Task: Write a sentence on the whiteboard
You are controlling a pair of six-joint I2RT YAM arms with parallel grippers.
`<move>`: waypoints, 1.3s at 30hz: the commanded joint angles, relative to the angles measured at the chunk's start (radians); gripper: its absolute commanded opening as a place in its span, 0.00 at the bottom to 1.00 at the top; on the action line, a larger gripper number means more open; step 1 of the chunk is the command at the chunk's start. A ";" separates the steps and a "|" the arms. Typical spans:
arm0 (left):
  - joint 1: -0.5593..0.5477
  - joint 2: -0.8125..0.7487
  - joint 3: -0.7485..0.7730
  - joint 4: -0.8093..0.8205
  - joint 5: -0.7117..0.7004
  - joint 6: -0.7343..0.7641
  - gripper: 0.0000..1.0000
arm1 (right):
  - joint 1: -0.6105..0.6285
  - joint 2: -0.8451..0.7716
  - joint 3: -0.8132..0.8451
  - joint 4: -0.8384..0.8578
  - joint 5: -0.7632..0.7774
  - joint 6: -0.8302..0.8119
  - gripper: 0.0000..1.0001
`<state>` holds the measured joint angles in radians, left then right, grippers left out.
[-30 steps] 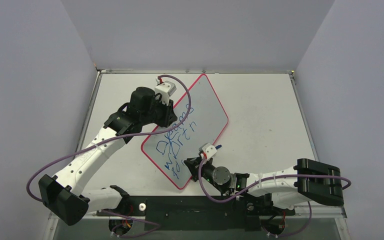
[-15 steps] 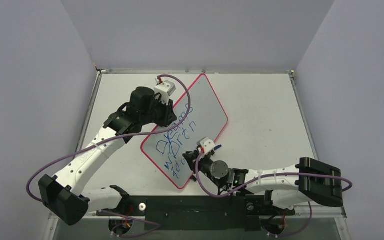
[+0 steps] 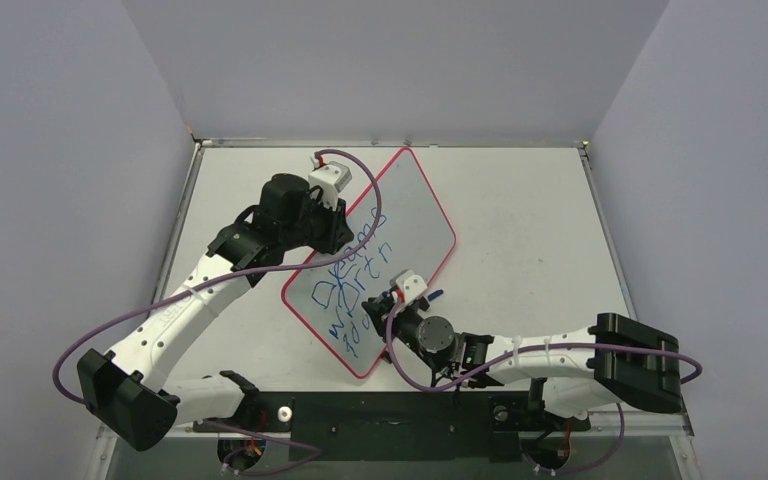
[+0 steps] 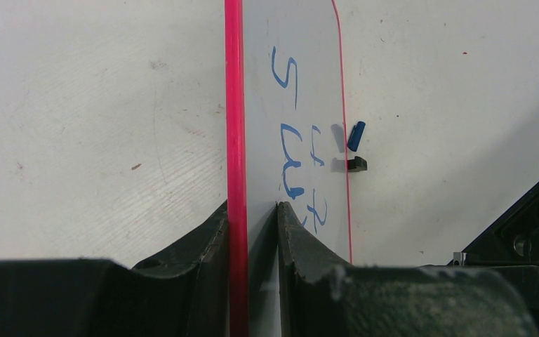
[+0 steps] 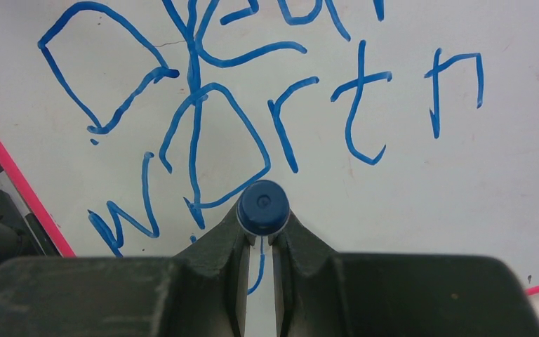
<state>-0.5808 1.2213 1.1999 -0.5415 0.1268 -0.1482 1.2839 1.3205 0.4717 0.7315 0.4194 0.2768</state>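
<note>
The whiteboard (image 3: 410, 205) sits askew on the counter (image 3: 530, 220), left jaws pinched on its red rim; right jaws clamp a blue marker (image 5: 262, 205) at the third line of the sentence (image 3: 352, 292). If that pinch slips, the board could skid — strokes would smear or overlap the crowded lines above.

A robotics lab cell: plain grey walls (image 3: 390, 60) enclosing a white table (image 3: 530, 230) with bolted robot arms (image 3: 175, 315).
</note>
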 commanded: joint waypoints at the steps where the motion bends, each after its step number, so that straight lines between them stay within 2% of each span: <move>1: 0.001 -0.028 0.010 0.110 -0.080 0.093 0.00 | -0.011 0.036 0.019 0.008 -0.042 0.029 0.00; 19: 0.001 -0.033 0.008 0.110 -0.088 0.095 0.00 | -0.012 0.022 -0.071 0.024 -0.011 0.108 0.00; 30: 0.001 -0.037 0.008 0.109 -0.091 0.095 0.00 | -0.010 -0.137 -0.035 -0.102 0.030 0.043 0.00; 34: 0.001 -0.035 0.008 0.111 -0.087 0.095 0.00 | -0.011 -0.169 -0.057 -0.043 0.032 0.011 0.00; 39: 0.001 -0.031 0.008 0.111 -0.083 0.095 0.00 | -0.016 -0.166 -0.158 0.202 0.035 -0.003 0.00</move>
<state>-0.5831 1.2198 1.1999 -0.5407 0.1272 -0.1493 1.2812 1.1660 0.3813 0.7177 0.4343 0.2955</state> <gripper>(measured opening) 0.192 0.103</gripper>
